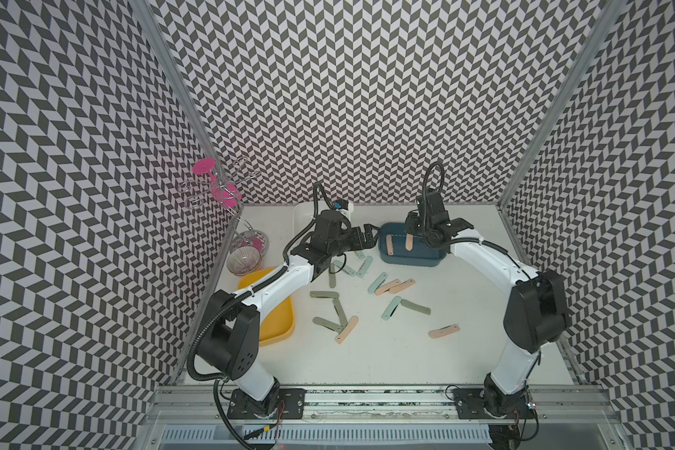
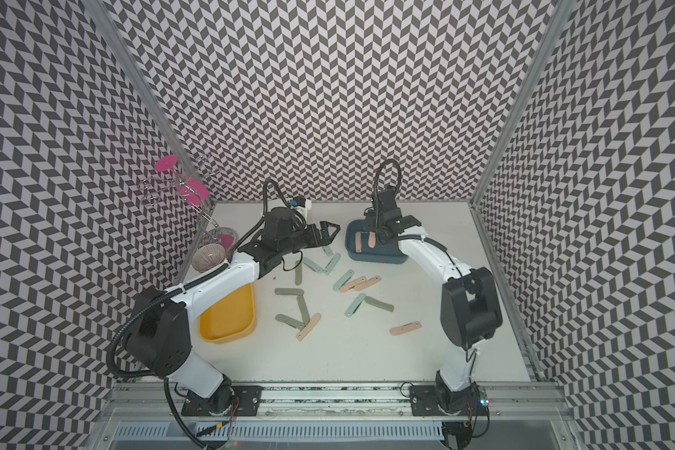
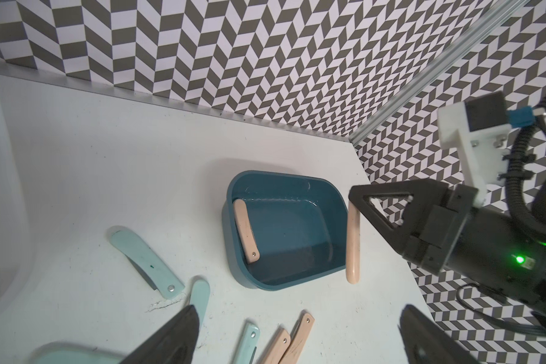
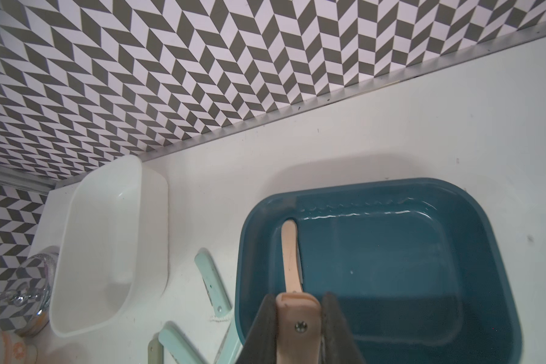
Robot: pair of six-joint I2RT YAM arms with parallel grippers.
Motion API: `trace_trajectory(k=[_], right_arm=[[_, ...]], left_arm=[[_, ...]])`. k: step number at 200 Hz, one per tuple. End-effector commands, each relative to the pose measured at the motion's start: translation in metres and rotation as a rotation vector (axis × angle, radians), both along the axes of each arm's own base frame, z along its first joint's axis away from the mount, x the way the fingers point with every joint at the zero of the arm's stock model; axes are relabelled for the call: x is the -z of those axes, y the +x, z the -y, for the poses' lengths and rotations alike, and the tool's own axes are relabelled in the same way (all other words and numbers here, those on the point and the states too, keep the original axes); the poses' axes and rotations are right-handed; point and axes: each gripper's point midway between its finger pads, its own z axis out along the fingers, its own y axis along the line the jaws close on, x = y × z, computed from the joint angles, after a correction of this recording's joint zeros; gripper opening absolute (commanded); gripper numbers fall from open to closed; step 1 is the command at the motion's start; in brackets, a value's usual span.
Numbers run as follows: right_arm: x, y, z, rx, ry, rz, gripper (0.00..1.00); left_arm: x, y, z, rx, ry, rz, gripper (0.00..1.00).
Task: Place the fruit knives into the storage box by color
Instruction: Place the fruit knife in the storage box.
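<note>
Peach fruit knife, clamped in my right fingers, hangs lower centre over the blue storage box, which holds a second peach knife: colours match. My left fingers gape wide, empty.

**Colour rundown**

The flat cell walls are papered in a black-and-white chevron print; the smooth tabletop is plain off-white. Rounded plastic peach-pink fruit knives, olive grey-green fruit knives and pale mint fruit knives are seen. The deep plastic storage box is coloured dark teal, the shallow plastic tray mustard yellow.
</note>
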Motion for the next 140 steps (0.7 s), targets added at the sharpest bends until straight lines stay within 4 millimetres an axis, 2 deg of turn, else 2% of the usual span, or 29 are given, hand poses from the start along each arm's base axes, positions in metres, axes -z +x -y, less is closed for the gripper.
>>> trace_trajectory(k=[1, 65, 116, 140], right_arm=[[0.007, 0.024, -0.009, -0.021, 0.004, 0.016, 0.13], [0.064, 0.069, -0.018, -0.048, -0.003, -0.04, 0.12], [0.104, 0.079, -0.017, -0.049, -0.025, -0.077, 0.11], [0.117, 0.08, -0.018, -0.054, -0.019, -0.091, 0.12]], left_arm=[[-0.006, 0.01, 0.001, 0.009, -0.008, 0.018, 1.0], [0.008, 0.02, 0.0, 0.009, 0.005, -0.013, 1.0], [0.011, 0.022, 0.0, 0.005, 0.003, -0.018, 1.0], [0.014, 0.023, 0.001, 0.005, 0.003, -0.025, 1.0]])
